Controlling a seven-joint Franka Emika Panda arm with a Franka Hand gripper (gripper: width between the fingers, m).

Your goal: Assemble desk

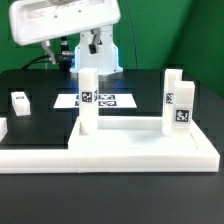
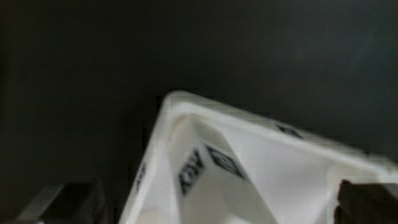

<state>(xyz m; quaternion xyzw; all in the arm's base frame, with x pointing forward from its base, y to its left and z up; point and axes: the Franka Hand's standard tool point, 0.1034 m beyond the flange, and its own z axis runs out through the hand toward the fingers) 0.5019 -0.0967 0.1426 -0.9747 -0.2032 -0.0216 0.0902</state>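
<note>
The white desk tabletop (image 1: 140, 140) lies flat at the front of the black table. One square white leg (image 1: 88, 100) with a tag stands upright at its far left corner. A second tagged leg (image 1: 177, 100) stands at the far right corner. My gripper (image 1: 90, 48) hangs just above the left leg, apart from its top. In the wrist view the leg (image 2: 222, 160) shows blurred from above, between my two dark fingers (image 2: 63, 205). The gripper (image 2: 214, 205) is open, and a gap shows beside the leg.
A loose white leg (image 1: 20, 100) lies on the table at the exterior view's left. The marker board (image 1: 112, 100) lies flat behind the standing leg. A low white rail (image 1: 30, 155) runs along the front left, next to the tabletop.
</note>
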